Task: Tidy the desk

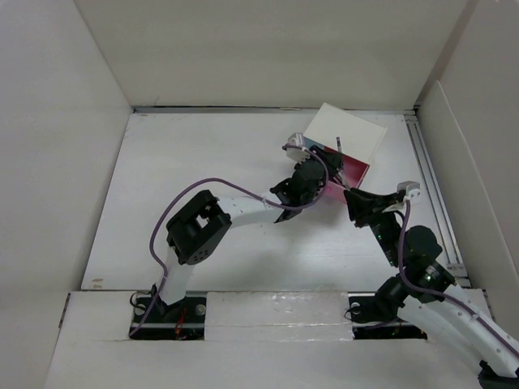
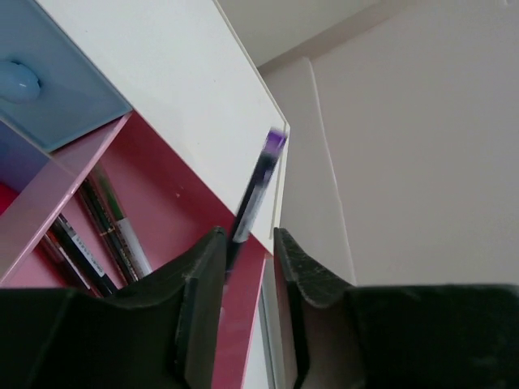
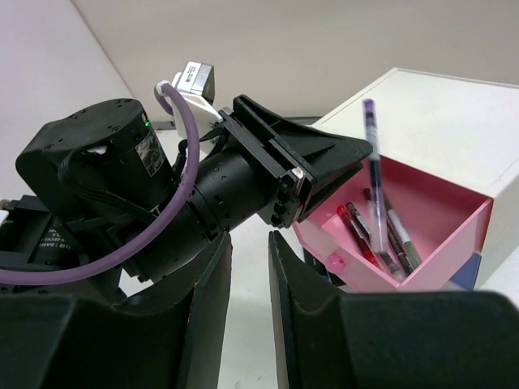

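Note:
The desk (image 1: 243, 259) is a wide white tabletop with white walls around it. At its back right stands a small white box (image 1: 345, 134) with its pink drawer (image 1: 353, 172) (image 3: 454, 211) pulled out. My left gripper (image 1: 320, 174) (image 2: 247, 239) hangs open over that drawer. A purple-capped pen (image 2: 258, 182) (image 3: 373, 178) stands blurred and nearly upright, its tip down in the drawer, close to my left finger but not clamped. My right gripper (image 1: 354, 198) (image 3: 250, 239) sits just in front of the drawer, narrowly open and holding nothing.
Several pens (image 3: 365, 231) (image 2: 105, 227) lie in the pink drawer. A blue drawer (image 2: 49, 97) with a round knob sits beside it. My left arm's wrist and purple cable (image 3: 162, 203) fill the space directly ahead of my right gripper.

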`<control>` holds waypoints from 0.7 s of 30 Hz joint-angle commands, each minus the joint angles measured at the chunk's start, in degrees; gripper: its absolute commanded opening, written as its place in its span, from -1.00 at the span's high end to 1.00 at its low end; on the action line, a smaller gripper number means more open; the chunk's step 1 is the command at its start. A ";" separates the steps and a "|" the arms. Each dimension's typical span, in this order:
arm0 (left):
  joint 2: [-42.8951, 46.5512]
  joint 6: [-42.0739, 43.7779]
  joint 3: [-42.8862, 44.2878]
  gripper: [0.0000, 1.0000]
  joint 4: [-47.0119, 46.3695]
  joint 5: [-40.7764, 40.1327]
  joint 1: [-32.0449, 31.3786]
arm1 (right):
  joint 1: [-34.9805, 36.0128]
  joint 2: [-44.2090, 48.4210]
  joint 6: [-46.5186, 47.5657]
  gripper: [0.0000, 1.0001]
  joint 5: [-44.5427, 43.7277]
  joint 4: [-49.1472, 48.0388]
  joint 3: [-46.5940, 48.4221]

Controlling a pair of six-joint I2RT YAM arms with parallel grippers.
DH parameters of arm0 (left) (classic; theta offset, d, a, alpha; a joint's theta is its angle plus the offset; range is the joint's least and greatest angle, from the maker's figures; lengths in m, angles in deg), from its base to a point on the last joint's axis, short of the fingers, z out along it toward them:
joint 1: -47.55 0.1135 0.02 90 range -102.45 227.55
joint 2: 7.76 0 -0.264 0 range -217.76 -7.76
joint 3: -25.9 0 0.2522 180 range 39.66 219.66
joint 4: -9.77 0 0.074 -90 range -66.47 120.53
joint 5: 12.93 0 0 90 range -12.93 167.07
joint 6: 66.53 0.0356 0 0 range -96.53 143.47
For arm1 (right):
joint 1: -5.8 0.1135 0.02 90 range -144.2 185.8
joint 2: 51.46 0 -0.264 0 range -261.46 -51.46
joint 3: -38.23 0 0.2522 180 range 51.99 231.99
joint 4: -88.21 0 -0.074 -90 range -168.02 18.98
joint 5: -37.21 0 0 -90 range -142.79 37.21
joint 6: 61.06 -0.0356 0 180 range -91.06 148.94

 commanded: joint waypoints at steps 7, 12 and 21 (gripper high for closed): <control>2.56 1.33 1.73 0.16 -0.61 -3.58 -0.64 | -0.17 0.83 -0.28 0.39 -0.11 -1.48 0.37; 7.20 10.20 0.77 0.24 -2.45 -7.80 -2.31 | -0.17 0.83 -0.28 0.40 -0.46 -1.40 0.19; 19.96 22.35 -12.13 1.00 -0.80 -5.79 -3.46 | -0.17 -0.40 -0.54 1.00 -1.17 -1.40 0.46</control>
